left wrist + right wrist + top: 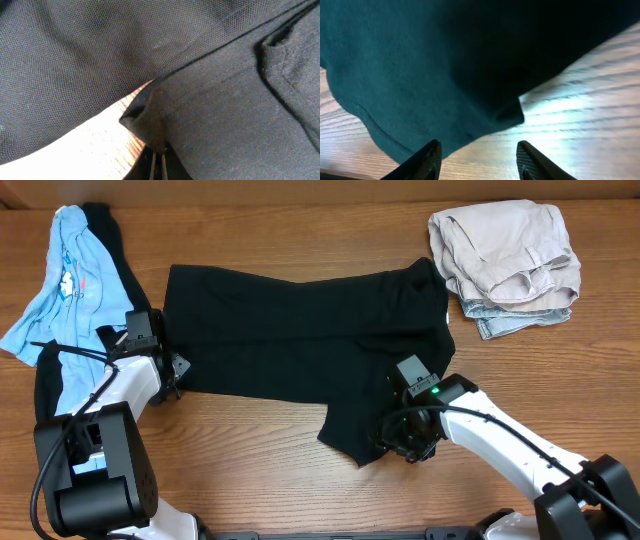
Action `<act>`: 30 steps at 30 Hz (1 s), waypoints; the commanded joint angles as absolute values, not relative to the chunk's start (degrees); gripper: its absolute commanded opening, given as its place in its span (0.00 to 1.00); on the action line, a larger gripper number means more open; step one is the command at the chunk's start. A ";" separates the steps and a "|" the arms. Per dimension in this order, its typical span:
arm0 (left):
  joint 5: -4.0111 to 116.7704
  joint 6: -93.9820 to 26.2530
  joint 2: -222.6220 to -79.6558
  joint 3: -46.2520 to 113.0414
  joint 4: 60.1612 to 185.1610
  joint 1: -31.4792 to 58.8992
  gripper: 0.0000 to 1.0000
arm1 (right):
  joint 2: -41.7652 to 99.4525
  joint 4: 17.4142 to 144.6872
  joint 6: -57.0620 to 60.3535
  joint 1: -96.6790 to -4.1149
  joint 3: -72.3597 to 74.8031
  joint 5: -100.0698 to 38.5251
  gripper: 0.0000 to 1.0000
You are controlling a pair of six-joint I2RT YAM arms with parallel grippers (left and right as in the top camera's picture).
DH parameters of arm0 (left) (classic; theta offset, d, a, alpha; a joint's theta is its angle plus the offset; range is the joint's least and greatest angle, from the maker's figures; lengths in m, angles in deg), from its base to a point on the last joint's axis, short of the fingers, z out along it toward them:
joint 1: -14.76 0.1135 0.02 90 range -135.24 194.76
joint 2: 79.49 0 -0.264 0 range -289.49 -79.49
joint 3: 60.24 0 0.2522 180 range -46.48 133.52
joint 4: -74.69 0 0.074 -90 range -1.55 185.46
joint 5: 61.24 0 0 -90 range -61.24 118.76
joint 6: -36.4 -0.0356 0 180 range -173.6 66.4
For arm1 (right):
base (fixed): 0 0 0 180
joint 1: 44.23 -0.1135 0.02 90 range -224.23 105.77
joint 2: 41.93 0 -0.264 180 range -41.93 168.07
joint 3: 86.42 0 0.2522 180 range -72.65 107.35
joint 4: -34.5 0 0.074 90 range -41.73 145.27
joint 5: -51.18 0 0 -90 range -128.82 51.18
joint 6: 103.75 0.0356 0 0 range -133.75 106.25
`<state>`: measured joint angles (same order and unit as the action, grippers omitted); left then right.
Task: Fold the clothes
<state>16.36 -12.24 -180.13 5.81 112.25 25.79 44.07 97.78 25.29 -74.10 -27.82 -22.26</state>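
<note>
A black short-sleeved shirt (300,330) lies spread across the middle of the table. At its lower left corner my left gripper (172,370) is shut on it. The left wrist view shows that gripper (158,159) pinching a small raised fold of the black shirt (230,115). My right gripper (400,442) sits at the shirt's lower right flap. In the right wrist view it (479,152) stands open over bare wood, and the edge of the shirt (420,65) lies just ahead of the fingertips, which hold nothing.
A light blue printed T-shirt (60,280) lies at the far left over another black garment (110,240). Folded beige pieces (505,245) on pale denim (515,320) sit at the back right. Dark mesh fabric (75,60) fills the upper left of the left wrist view.
</note>
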 commanded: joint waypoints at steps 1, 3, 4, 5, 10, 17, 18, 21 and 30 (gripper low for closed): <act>19.51 -14.47 -182.43 4.74 113.49 26.07 0.04 | 43.98 95.88 25.73 -74.49 -29.83 -21.76 0.48; 19.59 -15.08 -182.43 4.74 113.47 26.07 0.04 | 44.13 94.66 25.71 -74.49 -30.63 -21.76 0.45; 19.59 -15.10 -182.43 4.74 113.47 26.07 0.04 | 44.35 94.18 25.71 -74.49 -30.94 -21.73 0.44; 19.59 -15.12 -182.43 4.74 113.49 26.07 0.04 | 44.57 93.83 25.71 -74.49 -31.09 -21.73 0.44; 19.62 -15.52 -182.43 4.74 113.47 26.07 0.04 | 47.45 92.65 25.49 -74.49 -31.12 -21.69 0.41; 19.68 -21.61 -182.38 4.92 113.86 26.09 0.04 | 49.12 92.08 25.25 -74.47 -30.83 -21.58 0.09; 19.66 -22.58 -182.34 5.29 114.61 26.09 0.04 | 49.09 92.49 25.29 -74.36 -30.53 -22.06 0.04; 19.81 -24.11 -181.82 7.63 118.58 26.09 0.04 | 48.57 95.31 25.27 -73.01 -28.45 -24.01 0.04; 19.81 -30.58 -180.46 24.83 139.76 26.09 0.04 | 38.32 110.85 18.48 -63.89 -13.21 -25.28 0.04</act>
